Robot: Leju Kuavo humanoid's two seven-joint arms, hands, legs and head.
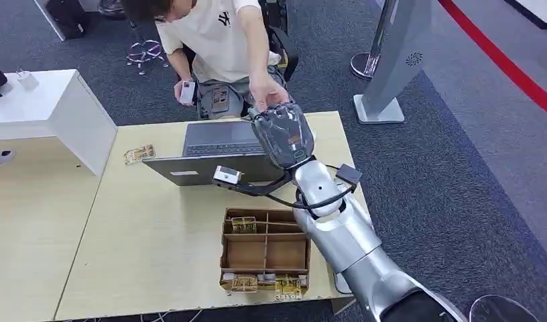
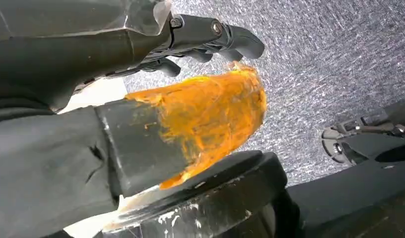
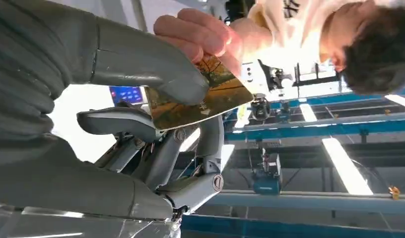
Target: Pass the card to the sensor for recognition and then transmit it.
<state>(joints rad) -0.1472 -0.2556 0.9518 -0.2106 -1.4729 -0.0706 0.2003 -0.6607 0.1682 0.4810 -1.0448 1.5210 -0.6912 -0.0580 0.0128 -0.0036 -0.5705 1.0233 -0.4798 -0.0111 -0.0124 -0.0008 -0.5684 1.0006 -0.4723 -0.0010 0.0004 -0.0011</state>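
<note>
My right hand is raised above the laptop toward a seated person. In the right wrist view it pinches a gold-brown card between the thumb and the fingers. The person's hand grips the card's far end, and the same hand is just beyond my fingertips in the head view. The person's other hand holds a small white device. My left hand hangs over the carpet with nothing in it; its thumb is smeared orange and stands apart from the dark fingers.
A grey laptop stands open on the wooden table. A loose card lies left of it. A cardboard divider box near the front edge holds a few cards. A white counter is at the left.
</note>
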